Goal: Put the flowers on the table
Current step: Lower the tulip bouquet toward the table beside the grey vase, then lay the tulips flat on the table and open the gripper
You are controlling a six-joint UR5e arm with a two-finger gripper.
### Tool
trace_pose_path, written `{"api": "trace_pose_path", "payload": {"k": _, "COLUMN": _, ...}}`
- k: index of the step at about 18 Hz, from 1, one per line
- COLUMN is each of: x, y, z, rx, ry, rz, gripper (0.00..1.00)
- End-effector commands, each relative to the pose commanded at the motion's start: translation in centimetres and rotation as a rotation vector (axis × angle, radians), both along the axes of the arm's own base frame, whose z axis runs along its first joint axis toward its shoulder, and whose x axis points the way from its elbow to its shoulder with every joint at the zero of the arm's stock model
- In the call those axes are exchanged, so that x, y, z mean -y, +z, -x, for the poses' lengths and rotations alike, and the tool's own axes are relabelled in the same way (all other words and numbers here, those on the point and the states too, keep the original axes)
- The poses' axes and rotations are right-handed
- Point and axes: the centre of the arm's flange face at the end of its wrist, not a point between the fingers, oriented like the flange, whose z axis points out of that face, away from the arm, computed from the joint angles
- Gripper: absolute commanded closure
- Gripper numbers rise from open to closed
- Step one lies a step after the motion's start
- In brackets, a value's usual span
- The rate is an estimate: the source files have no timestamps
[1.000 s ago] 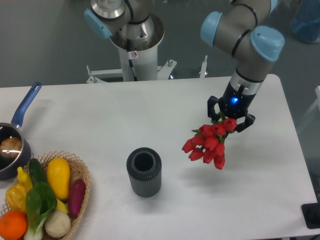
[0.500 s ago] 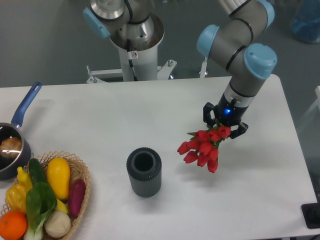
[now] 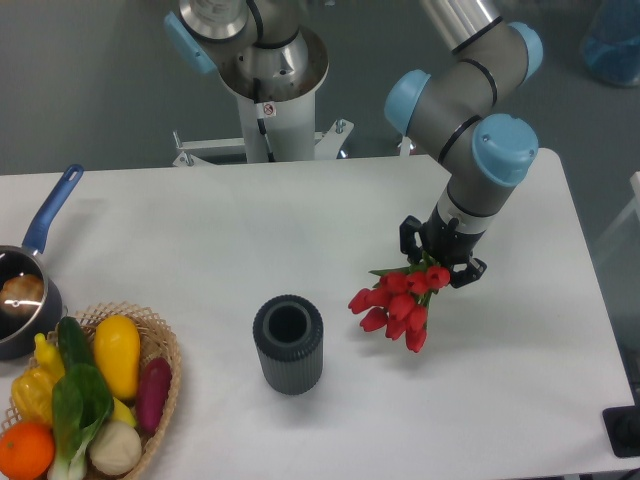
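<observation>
The flowers [image 3: 393, 305] are a bunch of red tulips with green stems. They hang heads down and leftward from my gripper [image 3: 440, 262], above the right half of the white table [image 3: 200, 240]. My gripper is shut on the stems, which it mostly hides. A faint shadow of the bunch lies on the table below it. I cannot tell whether the lowest heads touch the tabletop.
A dark grey ribbed cylindrical vase [image 3: 288, 344] stands left of the flowers. A wicker basket [image 3: 159, 341] of vegetables sits at the front left corner. A blue-handled pot [image 3: 25, 290] sits at the left edge. The robot base [image 3: 270, 90] stands behind the table.
My gripper has moved down with the flowers. The bunch is now closer to the vase.
</observation>
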Motion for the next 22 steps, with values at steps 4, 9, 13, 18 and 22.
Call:
{"api": "trace_pose_path", "payload": {"k": 4, "x": -0.2, "y": -0.6, "z": -0.4, "rx": 0.012, "ry": -0.008, "rz": 0.005, "gripper": 0.51}}
{"api": "trace_pose_path", "payload": {"k": 9, "x": -0.8, "y": -1.7, "z": -1.0, "rx": 0.017, "ry": -0.027, "rz": 0.039, "gripper": 0.51}}
{"api": "trace_pose_path", "payload": {"k": 13, "x": -1.0, "y": -1.8, "z": -1.3, "rx": -0.008, "ry": -0.044, "rz": 0.089, "gripper": 0.51}}
{"api": "trace_pose_path", "payload": {"k": 18, "x": -1.1, "y": -1.9, "z": -1.1, "rx": -0.009, "ry": -0.044, "rz": 0.089, "gripper": 0.44}}
{"api": "trace_pose_path", "payload": {"k": 22, "x": -1.1, "y": -1.8, "z": -1.0, "rx": -0.011, "ry": -0.045, "rz": 0.088, "gripper": 0.43}}
